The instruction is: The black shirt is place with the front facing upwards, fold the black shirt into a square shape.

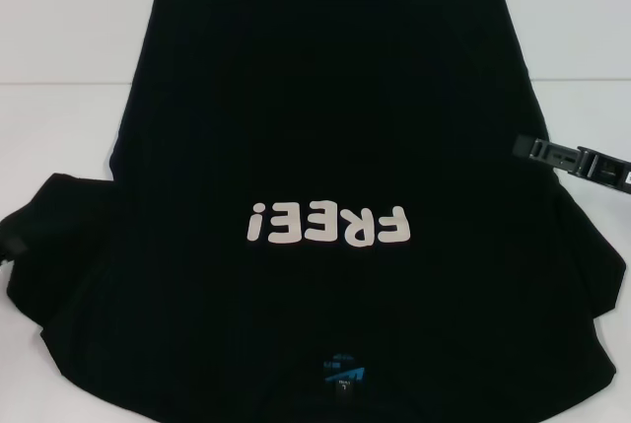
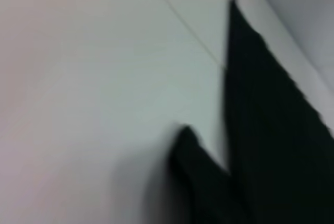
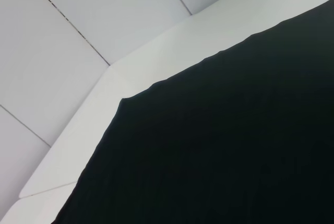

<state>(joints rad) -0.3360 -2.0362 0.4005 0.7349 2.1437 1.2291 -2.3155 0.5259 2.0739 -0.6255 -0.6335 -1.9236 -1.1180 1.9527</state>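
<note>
- The black shirt [image 1: 315, 147] lies flat on the white surface [image 1: 59, 38], front side up. The off-white "FREE!" lettering [image 1: 328, 225] reads upside down in the head view, so the collar with the small blue neck label [image 1: 342, 375] is at the near edge and the hem at the far edge.
- Both sleeves are spread to the sides near the robot. No fold seems to be made yet, so the task looks to be at its beginning.
- The right end effector [image 1: 577, 160] shows at the right border of the shirt, its tip over the cloth. If its fingers are apart or together, one cannot tell.
- The left end effector cannot be made out with certainty in any view; only a dark shape shows at the left sleeve edge. The left wrist view shows only surface and a corner of the shirt.
- The shirt is probably light, soft and limp. It will sag and wrinkle when lifted, so it is better to pinch it at an edge, such as the sleeve or shoulder seam, and to pull it over slowly.
</note>
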